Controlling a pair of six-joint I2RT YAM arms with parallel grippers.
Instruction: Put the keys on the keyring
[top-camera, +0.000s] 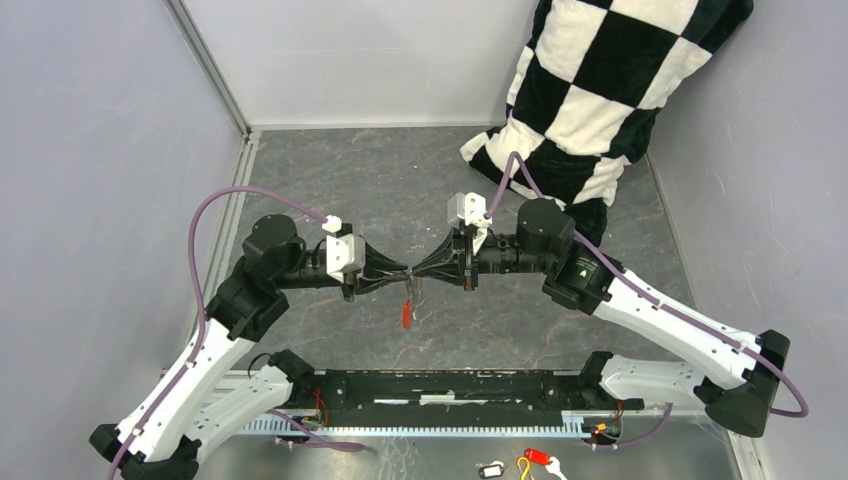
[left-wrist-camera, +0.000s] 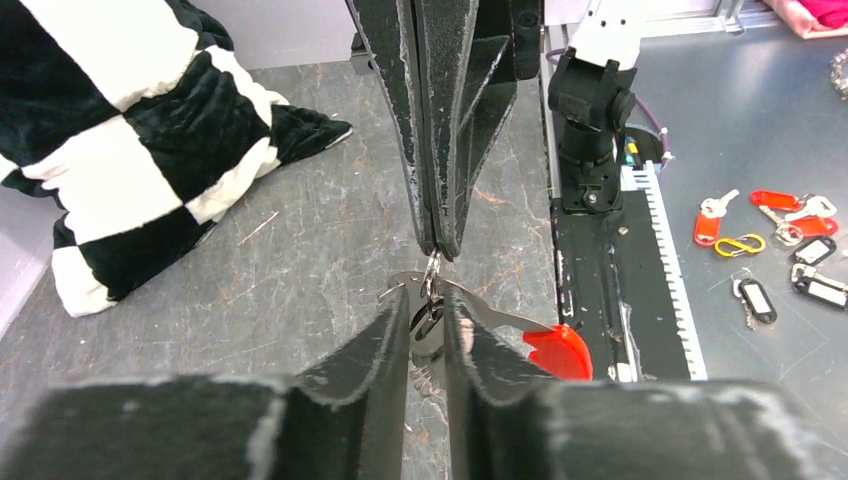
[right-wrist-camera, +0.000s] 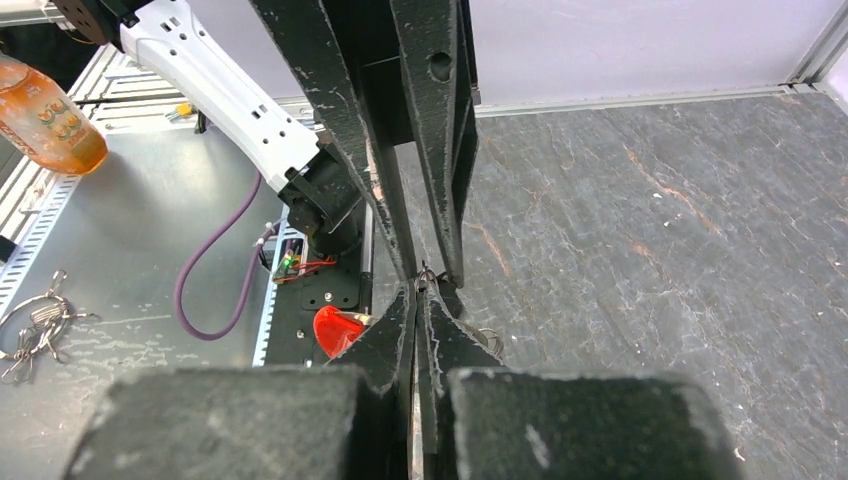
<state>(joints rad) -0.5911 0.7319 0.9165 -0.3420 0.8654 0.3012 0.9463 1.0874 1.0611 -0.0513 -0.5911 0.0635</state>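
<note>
Top view, centre of frame: the left gripper (left-wrist-camera: 427, 302) and right gripper (right-wrist-camera: 418, 296) meet tip to tip above the grey bench (top-camera: 330, 170). The right gripper is closed, pinching the top of the thin keyring (left-wrist-camera: 432, 268). The left gripper's fingers are slightly parted, a narrow gap showing, either side of the metal bits hanging below it. The red key (left-wrist-camera: 558, 350) hangs off this cluster, lower right of centre in the left wrist view; I cannot make out the other keys.
</note>
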